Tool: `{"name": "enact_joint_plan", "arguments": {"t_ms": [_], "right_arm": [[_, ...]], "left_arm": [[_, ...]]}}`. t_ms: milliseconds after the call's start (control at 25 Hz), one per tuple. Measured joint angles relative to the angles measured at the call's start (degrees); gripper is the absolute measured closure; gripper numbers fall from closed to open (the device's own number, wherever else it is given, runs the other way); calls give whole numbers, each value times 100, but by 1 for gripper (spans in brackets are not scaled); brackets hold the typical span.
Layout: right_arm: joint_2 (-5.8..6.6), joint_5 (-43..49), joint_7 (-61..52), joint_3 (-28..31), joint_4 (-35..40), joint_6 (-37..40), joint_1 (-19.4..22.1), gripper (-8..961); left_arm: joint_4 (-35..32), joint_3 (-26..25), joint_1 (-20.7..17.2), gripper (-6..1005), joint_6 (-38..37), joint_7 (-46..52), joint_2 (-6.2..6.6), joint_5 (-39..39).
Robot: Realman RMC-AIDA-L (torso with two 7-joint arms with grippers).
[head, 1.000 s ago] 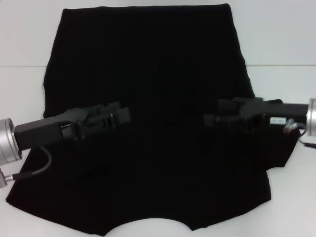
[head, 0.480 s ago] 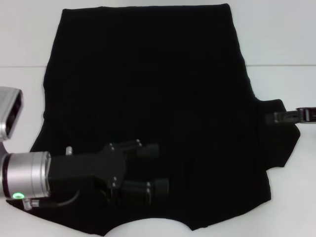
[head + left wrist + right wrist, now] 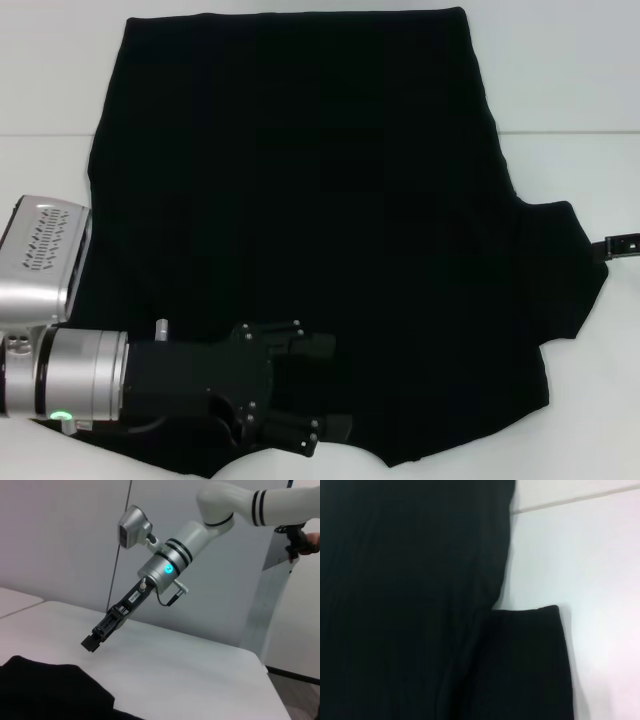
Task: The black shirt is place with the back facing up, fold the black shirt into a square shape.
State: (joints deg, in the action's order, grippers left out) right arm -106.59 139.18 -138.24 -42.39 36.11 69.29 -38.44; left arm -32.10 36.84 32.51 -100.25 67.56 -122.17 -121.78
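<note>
The black shirt point(image 3: 300, 200) lies spread flat on the white table, plain side up, with its neck cutout at the near edge and its hem at the far side. My left gripper point(image 3: 325, 388) hovers over the near left part of the shirt, beside the neck cutout, with its fingers point(image 3: 312, 346) spread open. Only the tip of my right gripper point(image 3: 622, 246) shows at the right edge, off the cloth just past the right sleeve point(image 3: 565, 270). In the left wrist view the right gripper point(image 3: 92, 641) hangs above bare table beyond a shirt corner point(image 3: 45, 690). The sleeve point(image 3: 530, 665) and the shirt's side show beside bare table in the right wrist view.
White table point(image 3: 570, 90) surrounds the shirt, with a seam line point(image 3: 560, 132) running across it. A grey wall and a white post point(image 3: 265, 605) stand behind the right arm.
My left gripper has swung from the shirt's middle left down toward the near edge by the neck. The right gripper has pulled back off the shirt to the right edge.
</note>
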Motion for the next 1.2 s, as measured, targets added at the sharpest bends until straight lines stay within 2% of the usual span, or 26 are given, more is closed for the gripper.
{"name": "enact_joint_plan", "arguments": {"t_ms": [600, 1080, 1200], "right_arm": [[-102, 13, 44, -53, -348, -219, -85, 75], [-250, 262, 2, -59, -441, -492, -154, 77], [-266, 304, 2, -57, -496, -562, -186, 173]], "left_arm": [[2, 0, 1, 66, 15, -5, 7, -4], [-11, -33, 25, 66, 15, 20, 36, -4], [-49, -36, 15, 67, 15, 20, 36, -4]]}}
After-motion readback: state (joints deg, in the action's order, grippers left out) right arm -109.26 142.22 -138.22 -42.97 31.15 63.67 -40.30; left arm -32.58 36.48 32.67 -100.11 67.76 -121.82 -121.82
